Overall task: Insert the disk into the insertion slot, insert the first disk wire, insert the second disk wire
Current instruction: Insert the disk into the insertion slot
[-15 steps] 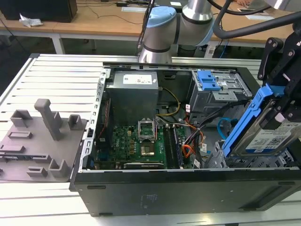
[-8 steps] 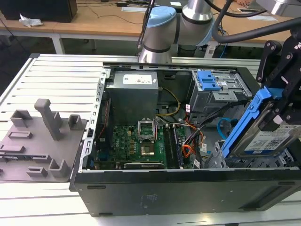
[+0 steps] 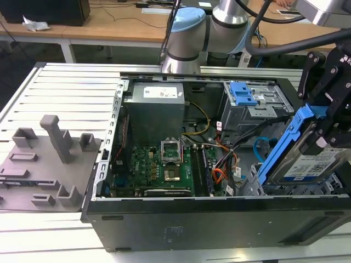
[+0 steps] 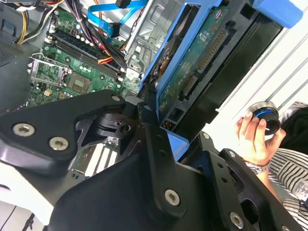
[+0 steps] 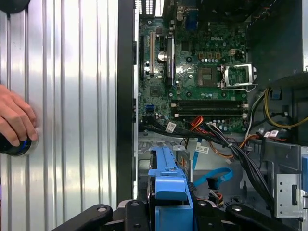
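- In the exterior view: grips the disk [image 3: 310, 164] in the claw [image 3: 328, 137], clamped on it by the blue carrier rail [image 3: 282, 145]. Holds it steeply tilted, lower end down by the insertion slot [image 3: 249, 185], at the exterior view's right end of the open computer case [image 3: 164, 222] on the counter [image 3: 66, 87]. Not lying flat in the bay.
- In the second wrist view: shows the disk's green circuit-board side [image 4: 202, 53] above the black claw [image 4: 173, 132], with a person's hand [image 4: 252, 137] on a round knob [image 4: 264, 118] outside the case.
- In the first wrist view: looks along the blue rail [image 5: 168, 178] towards the motherboard [image 5: 202, 72] and loose cables [image 5: 211, 139].
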Available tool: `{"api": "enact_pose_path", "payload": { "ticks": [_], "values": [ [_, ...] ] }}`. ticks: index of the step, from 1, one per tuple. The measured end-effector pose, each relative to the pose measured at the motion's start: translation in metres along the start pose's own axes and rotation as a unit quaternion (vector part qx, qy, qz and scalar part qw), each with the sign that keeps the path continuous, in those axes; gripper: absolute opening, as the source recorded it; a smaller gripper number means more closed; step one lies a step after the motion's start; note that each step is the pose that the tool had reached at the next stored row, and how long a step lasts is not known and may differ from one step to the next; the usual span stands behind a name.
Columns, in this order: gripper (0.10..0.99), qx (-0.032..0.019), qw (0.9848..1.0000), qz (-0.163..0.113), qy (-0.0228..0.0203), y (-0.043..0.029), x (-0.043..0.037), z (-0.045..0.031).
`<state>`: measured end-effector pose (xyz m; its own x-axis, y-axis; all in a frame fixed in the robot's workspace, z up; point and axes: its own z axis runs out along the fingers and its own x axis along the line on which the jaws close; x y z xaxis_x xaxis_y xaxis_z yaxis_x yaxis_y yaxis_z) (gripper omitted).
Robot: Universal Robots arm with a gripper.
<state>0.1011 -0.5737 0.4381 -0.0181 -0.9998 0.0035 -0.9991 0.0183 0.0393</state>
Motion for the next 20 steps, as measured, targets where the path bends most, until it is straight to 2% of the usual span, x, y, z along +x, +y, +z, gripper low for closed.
{"api": "enact_pose_path", "payload": {
  "ticks": [8,13,20],
  "values": [
    [0.365,0.0,1.0,0.0,0.0002,-0.0003,0.0,0.0054],
    [0.365,0.0,1.0,0.0,0.0002,-0.0003,0.0,0.006],
    [0.365,0.0001,1.0,0.0,-0.0002,0.0,-0.0003,0.0]
  ]
}}
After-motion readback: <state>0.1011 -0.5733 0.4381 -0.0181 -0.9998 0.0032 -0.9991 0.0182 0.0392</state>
